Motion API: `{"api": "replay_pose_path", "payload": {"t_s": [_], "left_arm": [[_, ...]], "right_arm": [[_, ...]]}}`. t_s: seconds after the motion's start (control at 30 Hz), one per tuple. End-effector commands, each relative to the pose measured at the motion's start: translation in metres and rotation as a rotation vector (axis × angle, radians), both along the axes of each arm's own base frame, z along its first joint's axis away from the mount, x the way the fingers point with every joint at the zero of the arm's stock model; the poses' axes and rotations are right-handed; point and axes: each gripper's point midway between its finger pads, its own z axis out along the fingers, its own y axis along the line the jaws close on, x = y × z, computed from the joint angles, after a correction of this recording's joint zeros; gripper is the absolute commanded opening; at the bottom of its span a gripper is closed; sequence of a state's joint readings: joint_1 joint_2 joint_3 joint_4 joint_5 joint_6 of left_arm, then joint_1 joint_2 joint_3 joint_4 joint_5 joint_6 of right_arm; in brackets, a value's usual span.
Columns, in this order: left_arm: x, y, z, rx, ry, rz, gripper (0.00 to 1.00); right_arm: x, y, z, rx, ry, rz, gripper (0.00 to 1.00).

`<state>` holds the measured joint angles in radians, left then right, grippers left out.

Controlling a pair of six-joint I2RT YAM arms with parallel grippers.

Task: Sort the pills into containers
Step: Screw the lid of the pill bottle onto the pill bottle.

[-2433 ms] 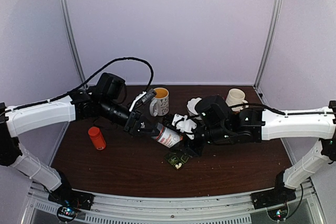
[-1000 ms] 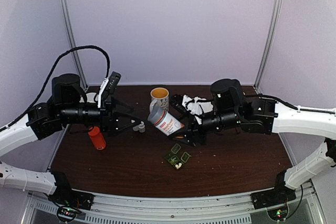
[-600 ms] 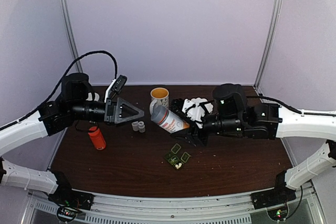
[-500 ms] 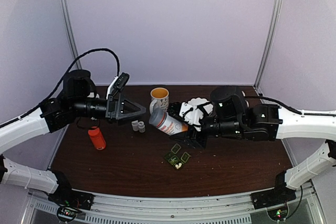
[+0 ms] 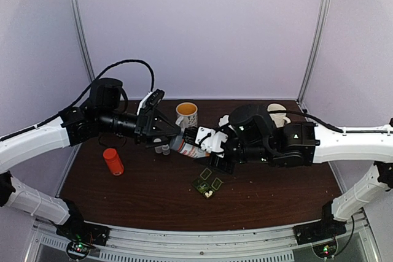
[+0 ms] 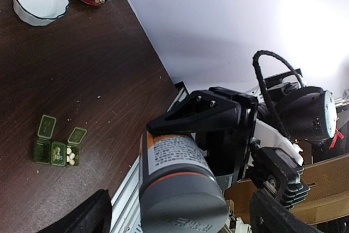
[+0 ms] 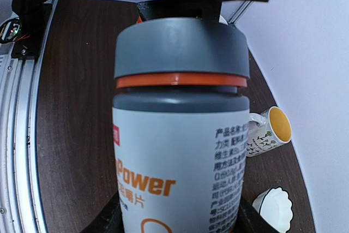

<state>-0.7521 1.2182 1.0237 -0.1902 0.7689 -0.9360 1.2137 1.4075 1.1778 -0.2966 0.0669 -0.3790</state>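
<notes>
While the right gripper has its claw clamped round the labelled body of the pill bottle, the bottle hangs above the table near the middle, tipped well over so that its grey cap points at the left gripper. The left claw stands wide; in its wrist view one finger shows on either side of the cap with a gap on both sides, touching nothing. The dark-green pill box lies flat on the table below and in front of the bottle, its small lids tipped up, with white pills visible in at least one end compartment. The bottle looks like rigid plastic with a glossy printed label, so it should neither dent nor break under a firm squeeze, but the smooth wall could spin in the right claw once a twist is put on the cap. The sensible hold for the left claw is across the cap's side wall, above the orange ring, squarely and not on the rounded top edge. How full the bottle is cannot be seen, so its weight is a guess; probably light. The pill box is likely very light and apt to skid or tip if nudged, and its thin hinged lids look like the one delicate part.
</notes>
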Motion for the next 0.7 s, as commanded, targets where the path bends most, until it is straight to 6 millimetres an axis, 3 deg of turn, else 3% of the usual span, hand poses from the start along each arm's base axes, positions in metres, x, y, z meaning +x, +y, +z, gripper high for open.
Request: {"api": "replay_pose_path", "payload": {"t_s": [0.0, 0.17, 0.5, 0.67], "left_arm": [[-0.003, -0.003, 0.01, -0.008, -0.022, -0.033, 0.89], [-0.004, -0.006, -0.002, 0.02, -0.004, -0.048, 0.81], [-0.002, -0.004, -0.017, 0.086, -0.004, -0.043, 0.58], [-0.003, -0.005, -0.017, 0.094, -0.043, -0.069, 0.45]], "right_arm": [[0.007, 0.004, 0.017, 0.02, -0.041, -0.029, 0.0], [0.01, 0.007, 0.01, -0.007, -0.037, -0.035, 0.0], [0.01, 0.008, 0.006, -0.026, -0.03, -0.042, 0.0], [-0.004, 0.015, 0.005, -0.012, 0.061, 0.027, 0.0]]}}
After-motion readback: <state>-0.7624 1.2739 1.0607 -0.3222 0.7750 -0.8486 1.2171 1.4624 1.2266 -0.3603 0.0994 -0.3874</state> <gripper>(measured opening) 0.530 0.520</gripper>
